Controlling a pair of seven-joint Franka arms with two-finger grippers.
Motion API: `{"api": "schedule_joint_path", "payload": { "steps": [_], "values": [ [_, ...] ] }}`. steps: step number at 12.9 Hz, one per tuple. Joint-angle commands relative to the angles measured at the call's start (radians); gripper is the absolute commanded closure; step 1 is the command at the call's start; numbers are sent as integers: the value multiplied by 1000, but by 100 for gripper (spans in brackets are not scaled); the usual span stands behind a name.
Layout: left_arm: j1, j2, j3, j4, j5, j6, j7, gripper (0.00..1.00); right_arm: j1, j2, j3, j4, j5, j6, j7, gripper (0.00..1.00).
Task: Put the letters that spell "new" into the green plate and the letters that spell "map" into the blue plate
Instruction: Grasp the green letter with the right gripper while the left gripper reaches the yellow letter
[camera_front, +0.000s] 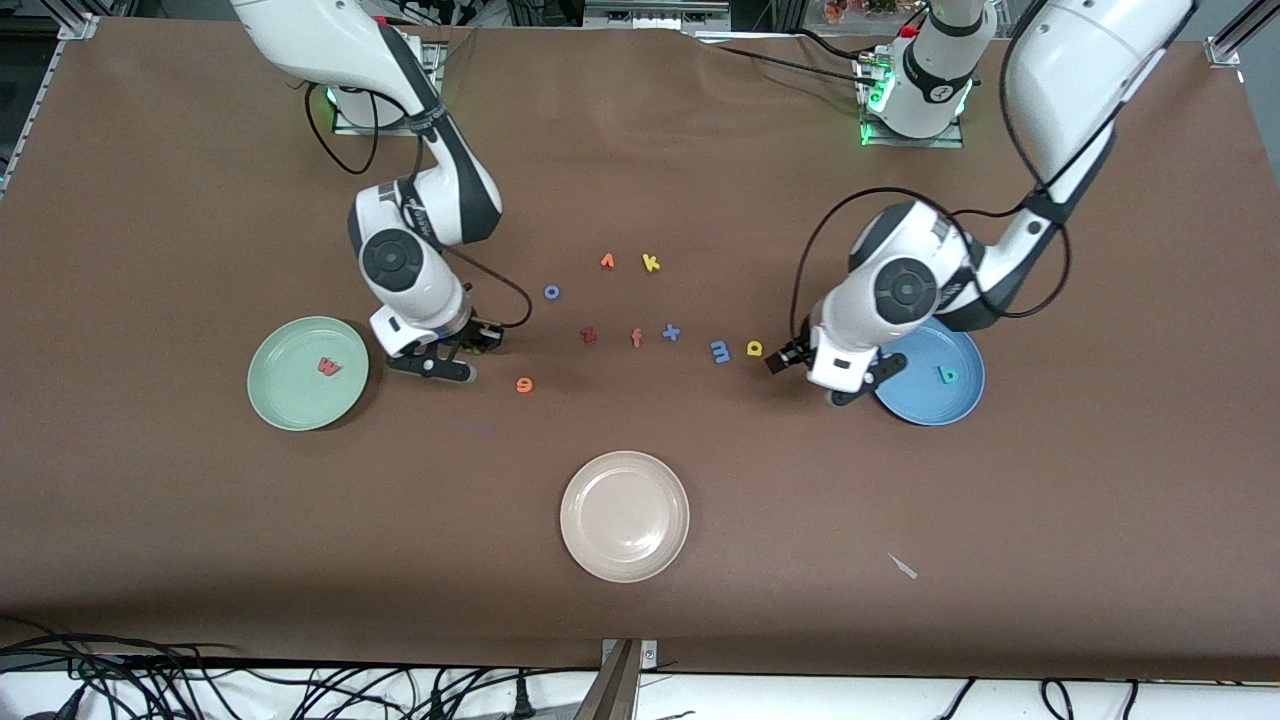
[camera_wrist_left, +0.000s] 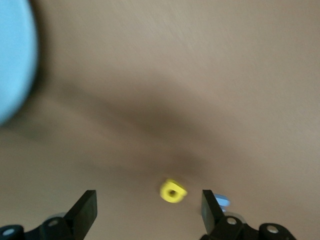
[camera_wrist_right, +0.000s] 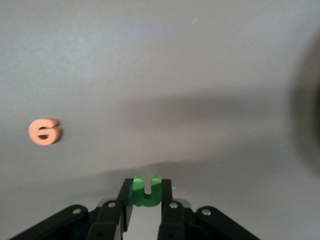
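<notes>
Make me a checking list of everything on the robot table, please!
Surface: brown table, a small white scrap.
Job's things: w in green plate; p in blue plate; e, m, a on table.
Clutter: cream plate; k, o, z, f, x.
Grippers: right claw shut on green n; left claw open over a.
Cables: bundle below table edge.
Surroundings: metal frame and shelving past the far edge.
</notes>
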Motion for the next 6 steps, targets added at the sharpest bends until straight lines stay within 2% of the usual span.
{"api": "schedule_joint_path", "payload": {
  "steps": [1, 4, 6],
  "values": [
    [-39, 52, 15, 5, 70, 78, -140, 7, 3, -43, -82, 5, -10, -90, -180, 100],
    [-80, 104, 46, 8, 191, 136, -287, 7, 1, -53, -189, 2, -10, -126, -407, 100],
    [-89, 118, 50, 8, 218, 139, -326, 9, -8, -38, -243, 3, -10, -118, -531, 100]
  ]
}}
